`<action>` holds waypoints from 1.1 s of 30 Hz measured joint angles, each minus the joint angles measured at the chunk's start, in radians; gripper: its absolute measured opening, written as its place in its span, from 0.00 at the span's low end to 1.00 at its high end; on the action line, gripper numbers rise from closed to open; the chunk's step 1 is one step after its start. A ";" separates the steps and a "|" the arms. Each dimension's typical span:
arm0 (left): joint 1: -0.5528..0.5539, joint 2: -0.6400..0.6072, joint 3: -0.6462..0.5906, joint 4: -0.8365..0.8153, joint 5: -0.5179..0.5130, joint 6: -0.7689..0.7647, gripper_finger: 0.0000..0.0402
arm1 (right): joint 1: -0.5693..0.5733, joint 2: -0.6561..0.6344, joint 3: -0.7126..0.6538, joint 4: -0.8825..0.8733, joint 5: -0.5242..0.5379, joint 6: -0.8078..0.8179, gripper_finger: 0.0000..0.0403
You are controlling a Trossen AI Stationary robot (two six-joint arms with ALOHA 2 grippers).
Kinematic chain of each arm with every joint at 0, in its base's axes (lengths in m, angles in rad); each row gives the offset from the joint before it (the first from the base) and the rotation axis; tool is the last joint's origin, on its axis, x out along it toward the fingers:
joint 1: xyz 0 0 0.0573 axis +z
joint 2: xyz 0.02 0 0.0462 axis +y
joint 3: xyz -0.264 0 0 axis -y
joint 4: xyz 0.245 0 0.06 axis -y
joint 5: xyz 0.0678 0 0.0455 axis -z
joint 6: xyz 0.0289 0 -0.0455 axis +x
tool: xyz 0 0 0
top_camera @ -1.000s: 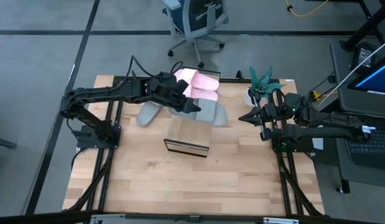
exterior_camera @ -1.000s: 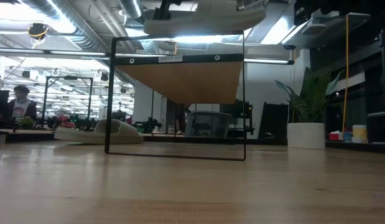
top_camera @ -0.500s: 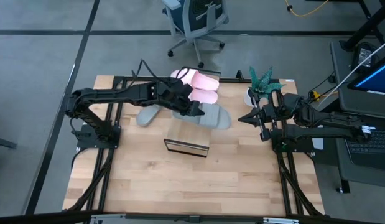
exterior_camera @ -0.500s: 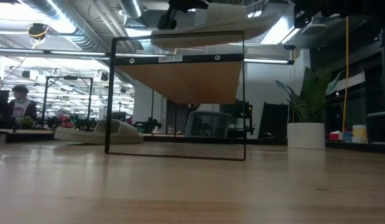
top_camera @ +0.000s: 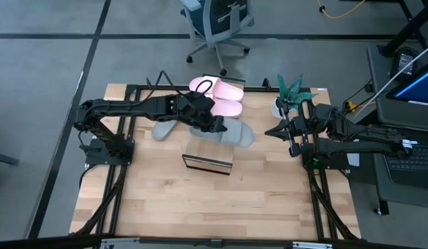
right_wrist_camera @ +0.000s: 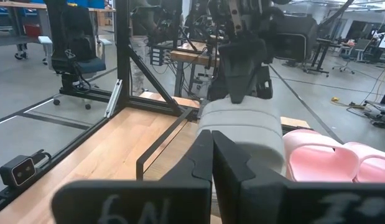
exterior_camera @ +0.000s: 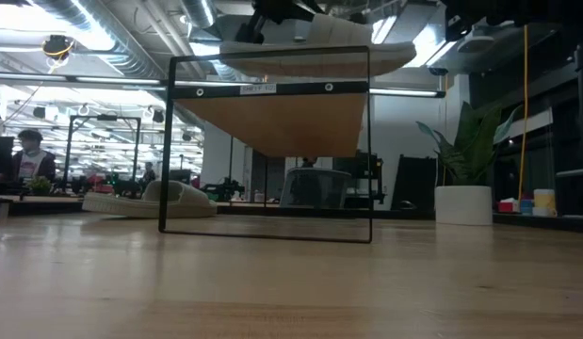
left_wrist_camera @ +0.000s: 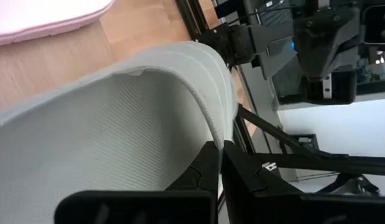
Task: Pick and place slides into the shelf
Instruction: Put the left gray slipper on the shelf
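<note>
My left gripper [top_camera: 215, 124] is shut on a grey-green slide [top_camera: 234, 132] that hangs over the middle of the shelf [top_camera: 208, 155]. In the low view this slide [exterior_camera: 310, 56] sits level with the shelf's top frame [exterior_camera: 272, 87]; whether they touch, I cannot tell. The second grey-green slide [top_camera: 163, 127] rests sole-down on the table, left of the shelf. Two pale pink slides [top_camera: 218, 88] [top_camera: 227, 107] lie side by side at the far edge. My right gripper [top_camera: 269, 131] waits shut to the right of the shelf, above the table. My left gripper pinches the held slide's wide strap at its ribbed edge [left_wrist_camera: 211, 118] between the two fingers [left_wrist_camera: 201, 171]. The fingers reach it slanting down from the table's left. The slide is clear of the table, roughly level, sole down.
A potted plant [top_camera: 288, 93] stands at the far right corner, close to my right arm. The table's near half [top_camera: 214, 207] is bare wood. An office chair [top_camera: 217, 24] stands on the floor beyond the far edge. People sit in the room behind [exterior_camera: 29, 155].
My left gripper has carried the grey-green slide a little toward the table's right and near edges and downward, from higher over the shelf to the level of its top frame. The slide tipped briefly and has levelled out. My right arm has kept still.
</note>
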 joint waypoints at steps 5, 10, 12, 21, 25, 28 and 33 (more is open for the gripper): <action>0.000 0.000 0.000 0.002 -0.010 -0.002 0.00 | 0.000 0.000 0.000 0.000 -0.022 0.000 0.01; -0.011 0.004 0.000 0.003 -0.015 0.000 0.00 | 0.000 0.000 0.000 0.000 -0.035 0.000 0.01; -0.016 0.005 0.000 0.000 -0.004 0.005 0.00 | 0.000 0.000 0.000 0.000 -0.035 0.000 0.01; -0.004 -0.002 0.000 -0.051 0.039 0.062 0.00 | 0.000 0.000 0.000 0.001 -0.036 0.003 0.01; 0.018 -0.004 0.000 -0.068 0.078 0.087 0.00 | 0.000 0.000 0.000 0.001 -0.036 0.004 0.01; 0.031 -0.023 0.000 -0.061 0.085 0.092 0.00 | 0.000 0.000 0.000 0.001 -0.037 0.005 0.01; 0.035 -0.075 0.000 -0.083 0.038 0.108 0.00 | 0.000 -0.006 0.000 -0.006 -0.037 0.004 0.01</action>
